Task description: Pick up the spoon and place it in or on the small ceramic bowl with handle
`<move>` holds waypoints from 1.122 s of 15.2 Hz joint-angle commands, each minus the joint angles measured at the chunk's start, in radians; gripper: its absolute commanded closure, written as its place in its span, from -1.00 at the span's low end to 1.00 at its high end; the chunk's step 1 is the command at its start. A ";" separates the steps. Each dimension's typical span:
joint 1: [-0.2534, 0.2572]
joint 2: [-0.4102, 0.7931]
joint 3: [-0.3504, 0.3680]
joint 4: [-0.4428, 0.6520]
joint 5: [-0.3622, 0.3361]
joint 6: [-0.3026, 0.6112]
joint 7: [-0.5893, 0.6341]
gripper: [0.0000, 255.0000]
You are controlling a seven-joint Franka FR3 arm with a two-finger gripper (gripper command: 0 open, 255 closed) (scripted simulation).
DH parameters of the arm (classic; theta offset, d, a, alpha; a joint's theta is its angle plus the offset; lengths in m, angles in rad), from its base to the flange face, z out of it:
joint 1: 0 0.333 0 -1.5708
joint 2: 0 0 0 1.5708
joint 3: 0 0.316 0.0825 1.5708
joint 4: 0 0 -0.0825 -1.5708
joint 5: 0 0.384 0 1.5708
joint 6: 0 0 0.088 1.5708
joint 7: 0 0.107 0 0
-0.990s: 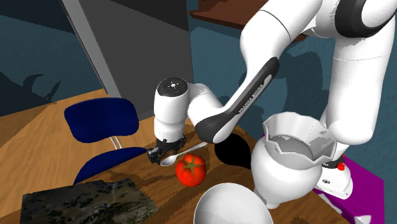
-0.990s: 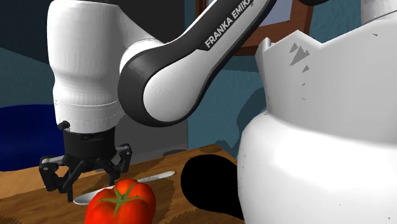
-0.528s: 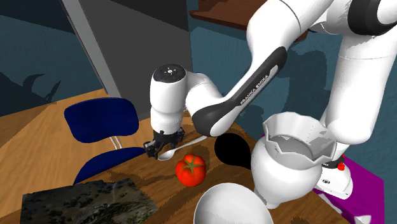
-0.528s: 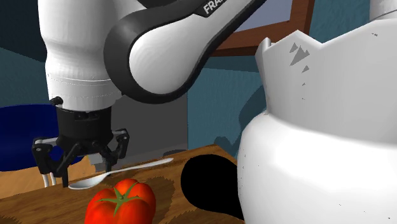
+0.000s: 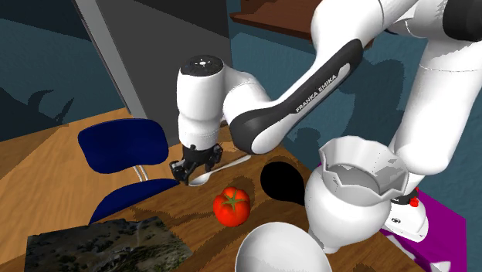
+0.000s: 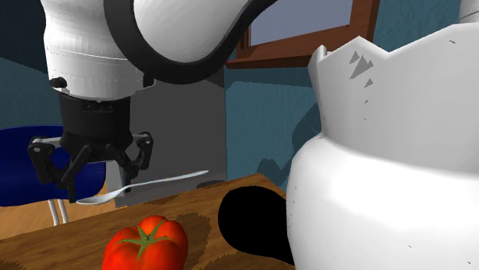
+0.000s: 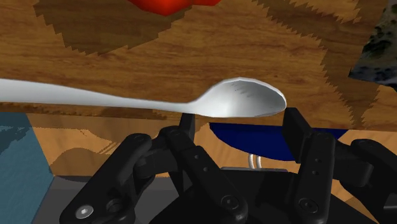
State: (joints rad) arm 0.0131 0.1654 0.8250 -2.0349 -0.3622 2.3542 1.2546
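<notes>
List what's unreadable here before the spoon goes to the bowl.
- Spoon handle end: wrist view, cut off by the frame edge.
- White jagged-rimmed vessel: shoulder view, far side hidden by its own body.
- White rounded thing: shoulder view, cropped by the bottom edge.
- Black shape: form unreadable.

The arm (image 5: 205,100) is glossy white, built of fat rounded tubes, with a dark joint band carrying white FRANKA EMIKA lettering (image 5: 321,83). The gripper (image 5: 188,171) is black, its linked fingers set with round screws (image 7: 227,202).
</notes>
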 commanded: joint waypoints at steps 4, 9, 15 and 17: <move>-0.015 -0.040 0.014 0.032 0.056 -0.053 -0.045 1.00; -0.024 -0.073 0.022 0.070 0.100 -0.109 -0.080 1.00; -0.053 -0.214 0.025 0.009 0.242 -0.128 -0.171 1.00; -0.045 -0.332 0.000 -0.079 0.354 -0.116 -0.242 1.00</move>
State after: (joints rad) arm -0.0336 -0.1035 0.8374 -2.0699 -0.0719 2.2338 1.0529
